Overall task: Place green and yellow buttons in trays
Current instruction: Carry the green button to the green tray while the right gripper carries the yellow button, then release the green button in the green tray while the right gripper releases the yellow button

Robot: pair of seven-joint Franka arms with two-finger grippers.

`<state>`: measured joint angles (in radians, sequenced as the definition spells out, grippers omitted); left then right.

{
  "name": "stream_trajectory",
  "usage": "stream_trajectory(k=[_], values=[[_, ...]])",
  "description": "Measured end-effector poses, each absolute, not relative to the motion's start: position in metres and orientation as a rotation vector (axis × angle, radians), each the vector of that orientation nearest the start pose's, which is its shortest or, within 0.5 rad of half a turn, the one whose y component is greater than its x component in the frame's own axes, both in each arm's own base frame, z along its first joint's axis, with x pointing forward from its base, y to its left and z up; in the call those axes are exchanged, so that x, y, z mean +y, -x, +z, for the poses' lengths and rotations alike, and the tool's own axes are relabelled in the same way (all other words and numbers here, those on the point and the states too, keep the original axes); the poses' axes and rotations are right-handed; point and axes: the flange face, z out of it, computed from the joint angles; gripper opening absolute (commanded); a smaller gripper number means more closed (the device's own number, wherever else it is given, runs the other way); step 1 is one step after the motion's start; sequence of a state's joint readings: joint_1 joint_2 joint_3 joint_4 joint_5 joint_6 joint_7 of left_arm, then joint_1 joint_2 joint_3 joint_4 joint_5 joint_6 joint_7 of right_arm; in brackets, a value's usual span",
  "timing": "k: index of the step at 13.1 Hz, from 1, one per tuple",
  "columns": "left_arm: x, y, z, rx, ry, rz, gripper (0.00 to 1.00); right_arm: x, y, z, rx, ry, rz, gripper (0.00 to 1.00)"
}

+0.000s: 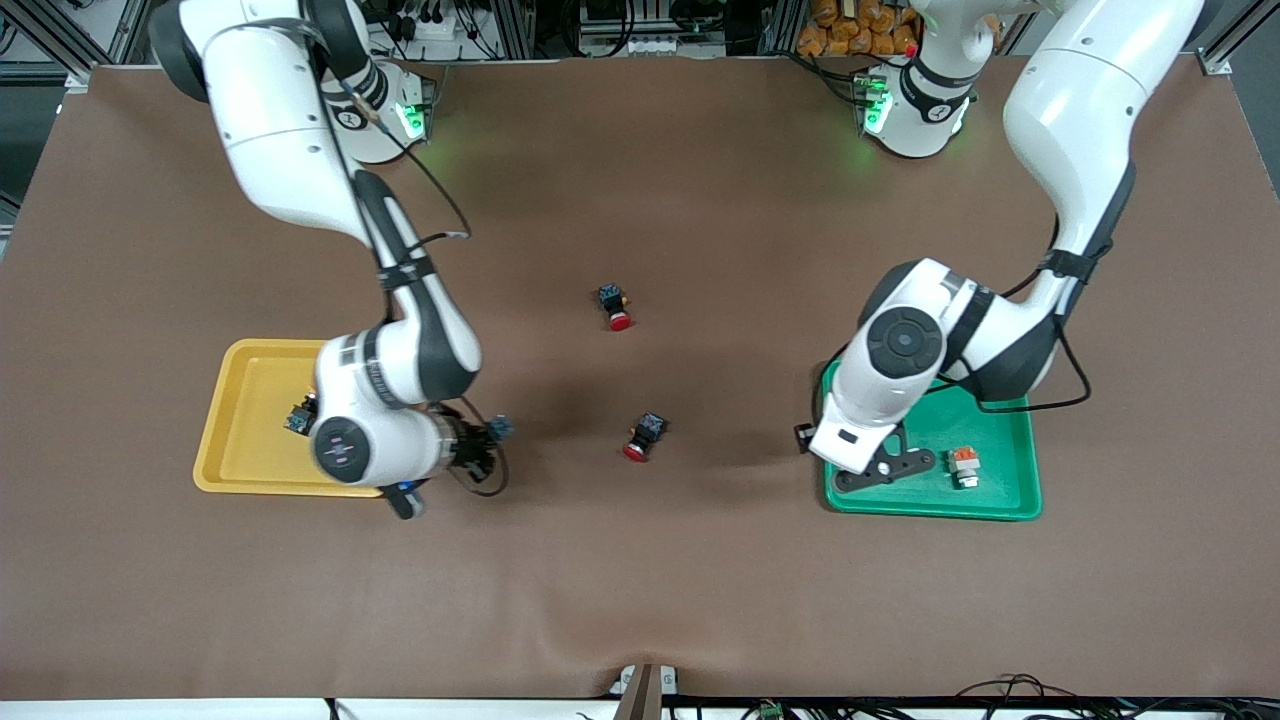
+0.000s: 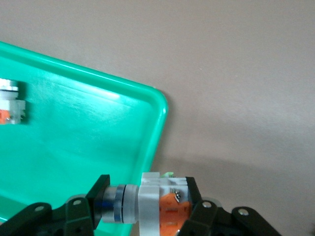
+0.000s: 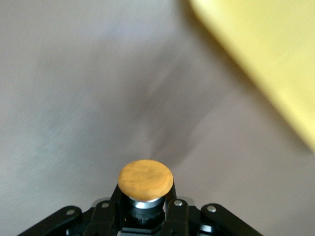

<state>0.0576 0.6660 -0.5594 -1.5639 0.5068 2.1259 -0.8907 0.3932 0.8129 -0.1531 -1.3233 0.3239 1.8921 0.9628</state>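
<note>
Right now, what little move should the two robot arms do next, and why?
Probably carry each held piece inward over its tray, then let go. The left gripper holds a grey button right at the green tray corner. The right gripper holds a yellow-capped button over bare table beside the yellow tray.

Brown table (image 1: 640, 580) carried yellow tray (image 1: 245, 440) under right gripper's arm, green tray (image 1: 1000, 480) under left gripper's. Two red-capped buttons (image 1: 614, 306) (image 1: 643, 436) lay between both grippers, well apart.
</note>
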Motion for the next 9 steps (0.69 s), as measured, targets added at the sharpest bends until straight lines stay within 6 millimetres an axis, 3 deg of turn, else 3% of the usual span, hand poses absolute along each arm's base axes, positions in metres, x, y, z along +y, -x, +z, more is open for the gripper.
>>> stream_trajectory(k=[4,6,8,9], values=[[-0.222,-0.66,0.278,-0.248,3.012,-0.07,0.0,0.116,-0.68,0.237,0.929,2.92,0.498,0.0],[-0.205,-0.664,0.261,-0.228,3.004,-0.03,0.0,0.065,-0.673,0.232,0.877,2.908,0.533,0.0],[-0.195,-0.665,0.247,-0.228,3.004,0.007,0.0,0.035,-0.667,0.223,0.852,2.898,0.556,0.0],[-0.191,-0.665,0.24,-0.226,3.002,0.025,0.15,0.027,-0.664,0.216,0.846,2.898,0.55,0.0]])
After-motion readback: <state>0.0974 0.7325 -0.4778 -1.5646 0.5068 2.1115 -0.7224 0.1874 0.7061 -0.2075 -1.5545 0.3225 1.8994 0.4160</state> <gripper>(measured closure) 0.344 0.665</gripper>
